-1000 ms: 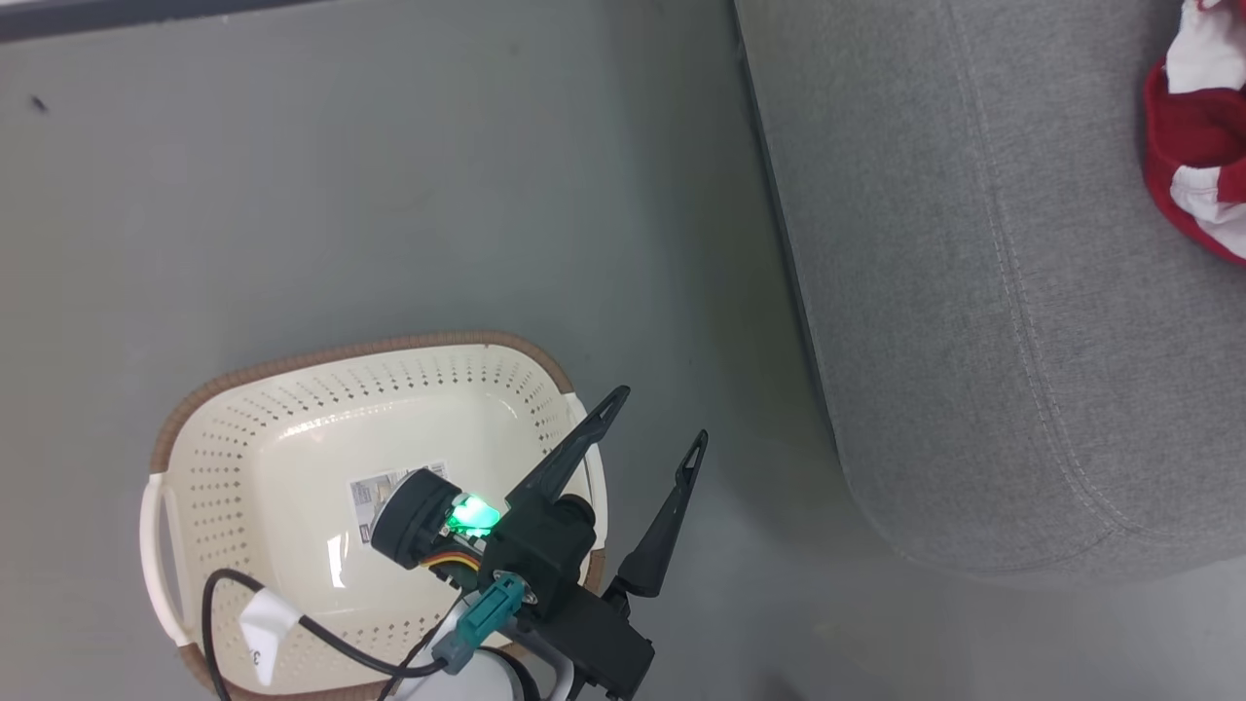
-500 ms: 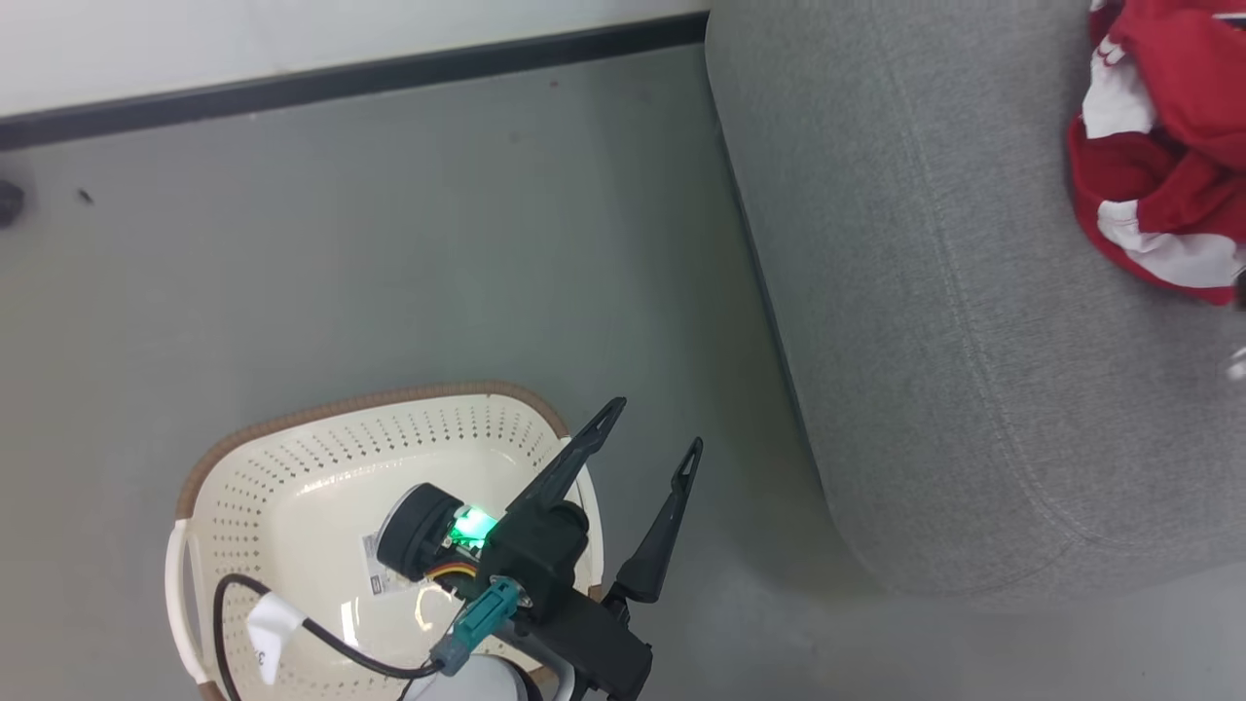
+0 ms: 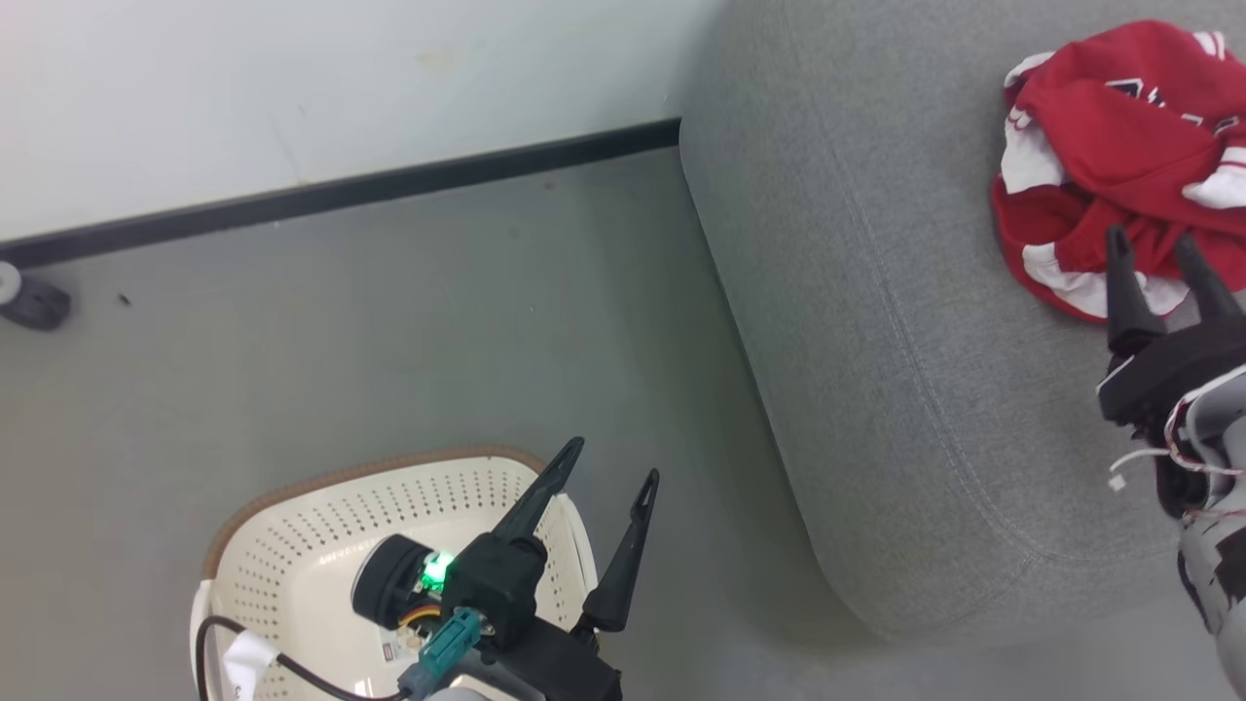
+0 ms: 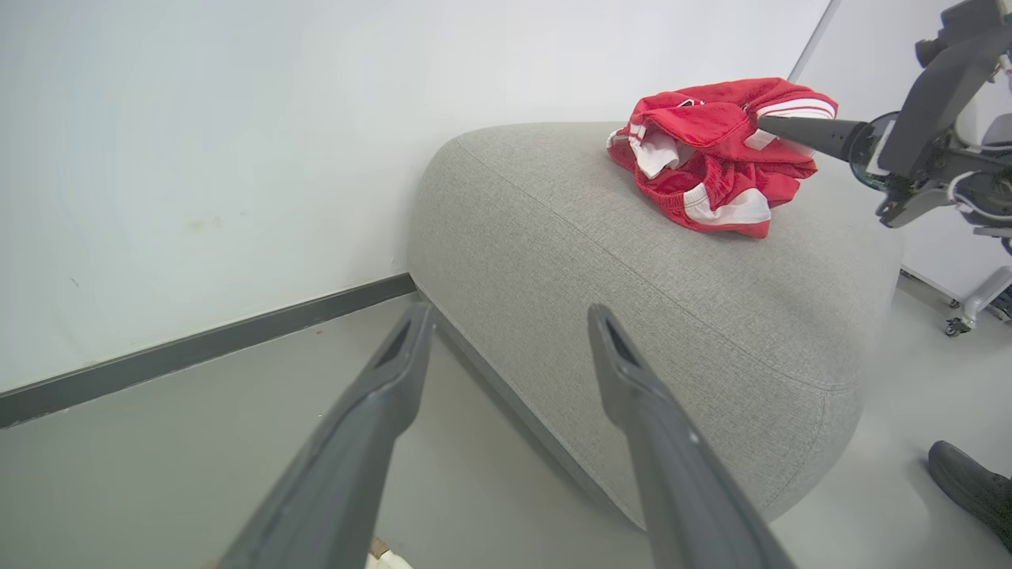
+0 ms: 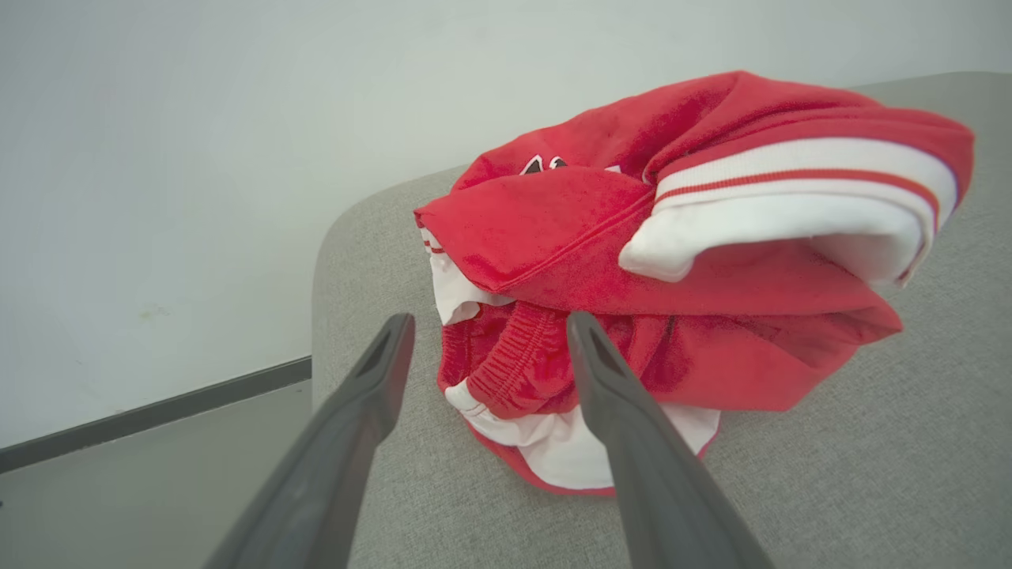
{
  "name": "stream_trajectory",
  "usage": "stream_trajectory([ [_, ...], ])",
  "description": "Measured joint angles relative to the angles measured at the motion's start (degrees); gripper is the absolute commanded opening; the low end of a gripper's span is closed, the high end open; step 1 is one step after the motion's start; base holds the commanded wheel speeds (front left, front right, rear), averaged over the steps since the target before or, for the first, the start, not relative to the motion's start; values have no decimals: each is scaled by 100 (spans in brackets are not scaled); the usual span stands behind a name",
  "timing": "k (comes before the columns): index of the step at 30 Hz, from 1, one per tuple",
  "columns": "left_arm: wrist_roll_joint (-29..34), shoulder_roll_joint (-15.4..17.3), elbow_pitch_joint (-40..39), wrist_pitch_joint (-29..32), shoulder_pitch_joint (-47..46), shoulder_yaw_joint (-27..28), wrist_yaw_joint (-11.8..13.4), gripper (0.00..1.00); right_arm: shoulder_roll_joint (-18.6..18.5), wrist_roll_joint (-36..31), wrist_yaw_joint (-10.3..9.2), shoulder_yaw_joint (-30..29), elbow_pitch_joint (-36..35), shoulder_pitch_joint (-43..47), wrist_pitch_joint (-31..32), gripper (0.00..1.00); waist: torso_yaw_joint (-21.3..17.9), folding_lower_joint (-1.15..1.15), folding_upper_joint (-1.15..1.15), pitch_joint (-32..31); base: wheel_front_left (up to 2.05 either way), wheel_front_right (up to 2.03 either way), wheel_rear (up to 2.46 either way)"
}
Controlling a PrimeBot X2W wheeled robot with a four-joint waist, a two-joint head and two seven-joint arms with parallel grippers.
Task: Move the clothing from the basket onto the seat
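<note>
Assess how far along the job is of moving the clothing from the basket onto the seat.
Done, it seems: the clothing lies bunched on the seat, and the visible part of the basket holds no garment, though the arm and the frame edge hide some of it. In hand: nothing; the right gripper is open close to the pile, the left gripper open above the basket's edge. Left: probably only checking the basket.

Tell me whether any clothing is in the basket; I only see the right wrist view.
Observer: In the head view, the visible part of the basket holds none of the clothing.
Operator: And my other arm?
Observer: The left end effector hangs open above the basket rim nearest the seat.
Operator: Anyone nearby?
Observer: The left wrist view shows a shoe near the seat's rounded corner.
</note>
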Motion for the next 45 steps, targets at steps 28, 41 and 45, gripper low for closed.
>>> stream_trajectory([
  [28, -42, 188, 246, -378, 1130, 1684, 296, 100, 655, -403, -208, 684, -2451, 2697, -437, 100, 837, 0, 0, -1459, 0, 0, 0],
  [41, -22, -60, 533, -388, 1859, 2324, 296, 100, 639, -751, -554, 813, -3194, 3705, -437, 100, 1023, 0, 0, -1996, 0, 0, 0],
  [45, 4, -137, 542, -388, 2003, 2387, 296, 100, 601, -809, -643, 809, -3385, 3923, -438, 100, 1033, 0, 1, -2098, 0, 0, 0],
])
